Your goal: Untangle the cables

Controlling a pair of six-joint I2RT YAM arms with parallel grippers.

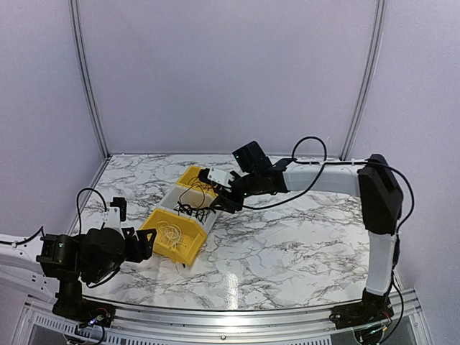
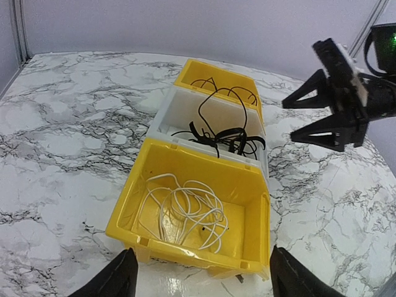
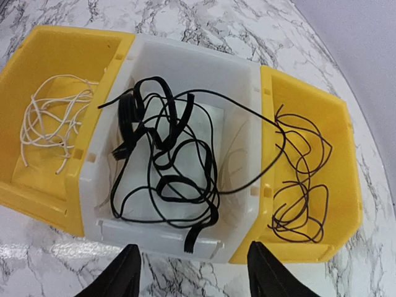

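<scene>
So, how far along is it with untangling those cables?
Partly done, it seems: a white cable lies alone in one yellow bin, a thin dark cable in the other yellow bin. Nothing is in hand: the right pincer and left pincer are both open and empty. Left to do: the black cables in the white bin are a tangle, one loop spilling over the wall.

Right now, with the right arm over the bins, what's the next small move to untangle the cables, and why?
Probably lower the right gripper, jaws open, onto the black tangle in the white bin and pinch the thin loop that spills over the wall into the far yellow bin. That stray loop looks the freest strand, and nothing is held yet.
</scene>
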